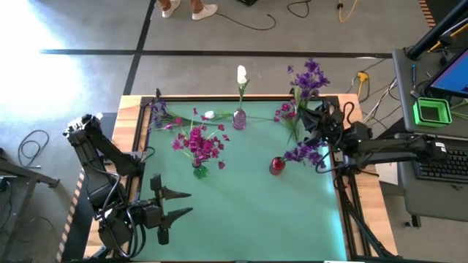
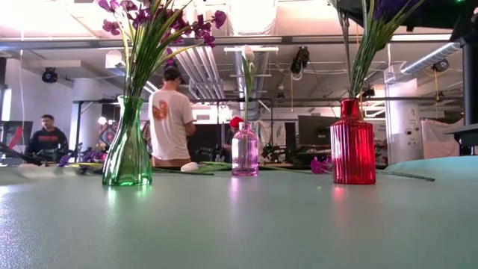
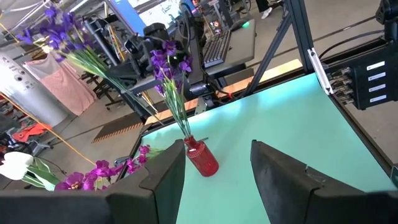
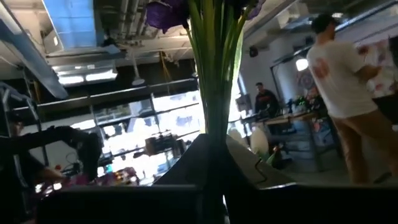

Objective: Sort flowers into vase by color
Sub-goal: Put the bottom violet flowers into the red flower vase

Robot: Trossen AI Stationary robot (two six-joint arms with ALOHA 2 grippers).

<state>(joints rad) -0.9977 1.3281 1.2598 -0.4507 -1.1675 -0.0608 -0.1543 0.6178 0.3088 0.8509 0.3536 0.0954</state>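
Pinching a bunch of purple flowers [image 1: 306, 79] upright by the stems, the right gripper [image 1: 316, 120] hangs near the worktop's far right corner, the red vase [image 1: 277, 166] just inboard. Left gripper [image 1: 178, 204] waits spread at the near left.

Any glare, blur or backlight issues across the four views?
High view: blown-out white patch on the floor at the top left. Low view: ceiling lights wash out the top; the green vase, pink vase and red vase glow, tinting the table. Right wrist view: soft, the purple flower stems backlit by bright windows. Left wrist view: fairly even.
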